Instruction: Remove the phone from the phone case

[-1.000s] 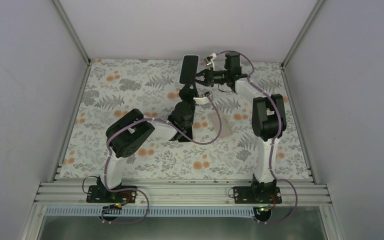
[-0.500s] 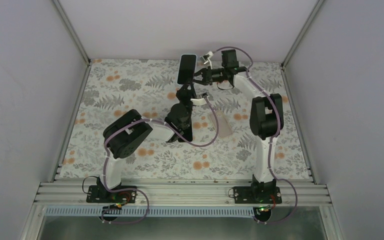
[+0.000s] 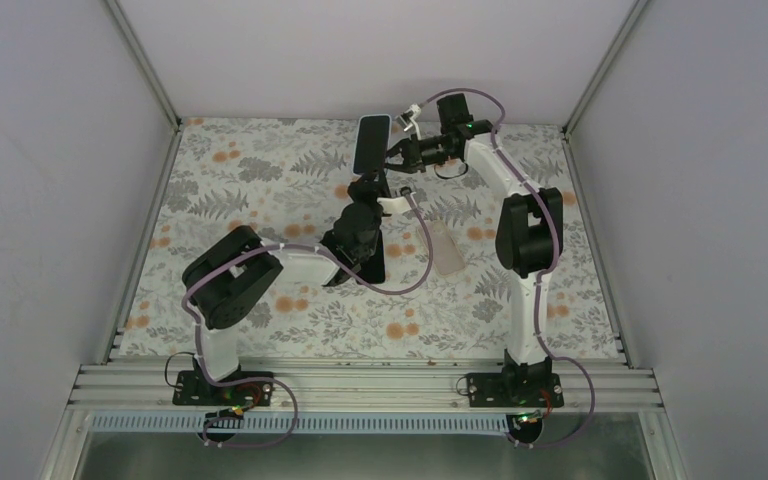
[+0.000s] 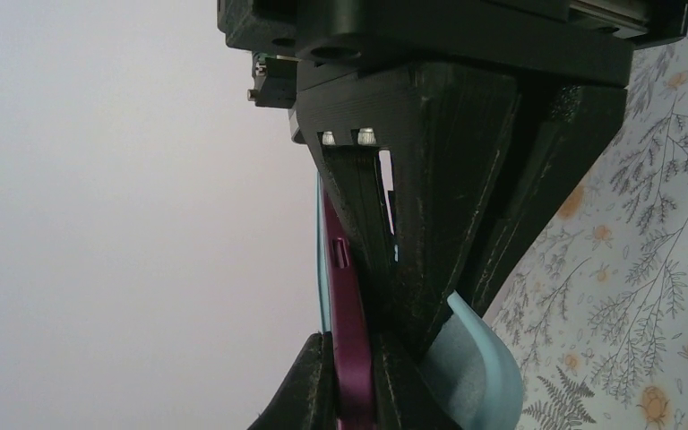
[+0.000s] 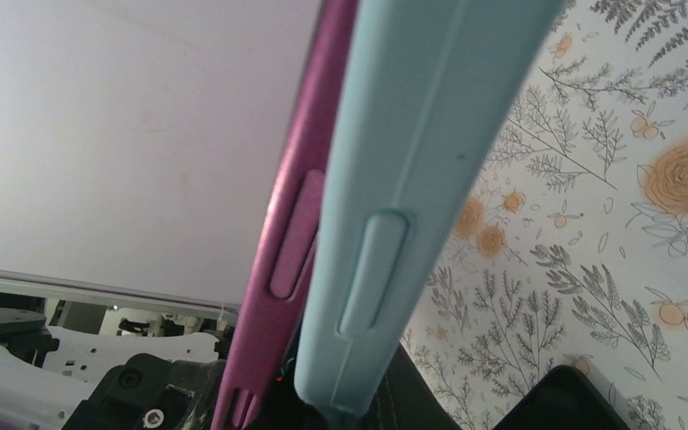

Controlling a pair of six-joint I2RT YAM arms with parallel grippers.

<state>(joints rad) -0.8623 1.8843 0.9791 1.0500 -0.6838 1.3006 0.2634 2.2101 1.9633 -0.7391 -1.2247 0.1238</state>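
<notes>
wrist views show magenta phone beside teal case

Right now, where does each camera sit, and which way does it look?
Top: above and behind, looking down at the floral table; left arm and right arm meet at the phone.
Left wrist: looks along its own black fingers, clamped on the magenta phone.
Right wrist: close against the blue case; its dark fingertip barely shows.
Both wrist views share phone and case.
</notes>
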